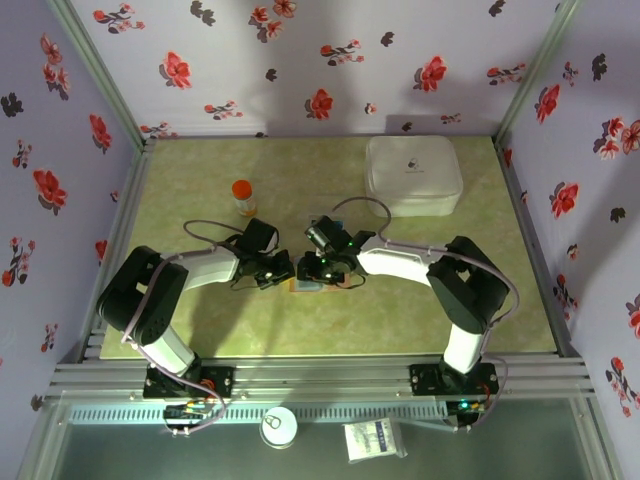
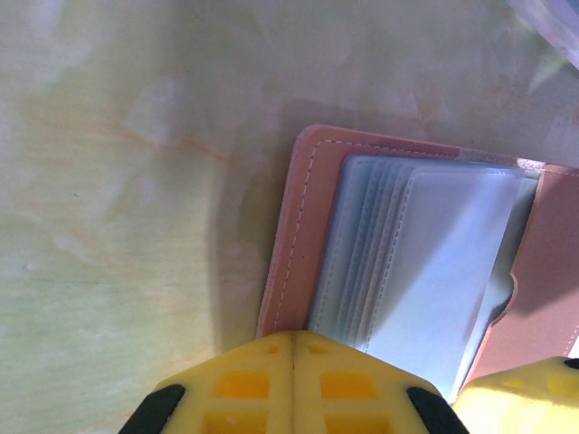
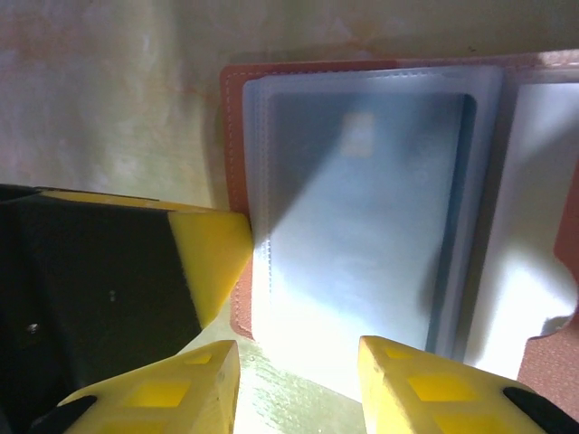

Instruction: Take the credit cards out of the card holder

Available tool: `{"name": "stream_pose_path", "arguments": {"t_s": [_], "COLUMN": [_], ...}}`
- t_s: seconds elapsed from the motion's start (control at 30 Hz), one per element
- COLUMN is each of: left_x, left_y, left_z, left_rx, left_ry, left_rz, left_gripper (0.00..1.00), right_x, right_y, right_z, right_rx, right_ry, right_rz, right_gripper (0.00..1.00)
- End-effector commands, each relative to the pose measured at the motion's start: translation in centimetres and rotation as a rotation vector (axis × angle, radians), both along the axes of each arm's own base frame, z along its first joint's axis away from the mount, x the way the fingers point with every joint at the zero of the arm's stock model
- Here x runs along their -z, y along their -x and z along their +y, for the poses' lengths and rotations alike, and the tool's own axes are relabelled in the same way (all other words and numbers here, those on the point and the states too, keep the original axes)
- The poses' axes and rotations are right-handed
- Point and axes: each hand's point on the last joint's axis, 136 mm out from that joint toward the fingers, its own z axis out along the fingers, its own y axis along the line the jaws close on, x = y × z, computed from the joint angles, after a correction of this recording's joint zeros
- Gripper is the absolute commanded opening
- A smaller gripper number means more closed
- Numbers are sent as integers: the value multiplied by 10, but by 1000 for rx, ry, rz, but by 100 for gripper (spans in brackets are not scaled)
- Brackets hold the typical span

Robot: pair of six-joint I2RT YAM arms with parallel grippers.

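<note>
Two arms reached from the near edge of the tabletop (image 1: 400, 320) toward its centre, where the tan card holder (image 3: 237, 117) lay open and flat. Left jaws were closed, with the fingertips (image 2: 258, 360) pressed together at the holder's stitched rim. Right jaws stood apart, straddling the edge of a clear sleeve with a bluish card (image 3: 362, 235) still inside it. Farther back stood an orange-capped bottle (image 1: 243, 196). A white box (image 1: 413, 175) sat toward the far right corner.
</note>
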Motion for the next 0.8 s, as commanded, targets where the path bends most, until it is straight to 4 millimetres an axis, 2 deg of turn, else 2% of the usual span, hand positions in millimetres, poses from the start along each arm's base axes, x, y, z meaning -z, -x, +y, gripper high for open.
{"name": "stream_pose_path", "arguments": {"t_s": [0.0, 0.33, 0.77], "left_x": [13, 17, 21], "left_y": [5, 6, 6], "left_z": [6, 7, 8], "left_rx": [0, 6, 9], "left_ry": [-54, -65, -76], "left_rz": [24, 32, 41], "left_gripper": [0, 0, 0], "right_x": [4, 13, 11], "right_y": [-5, -4, -7], "right_z": [-1, -12, -31], "right_rx": [-1, -2, 31], "right_ry": [50, 108, 136], "right_rz": [-18, -21, -35], "right_gripper": [40, 38, 35]}}
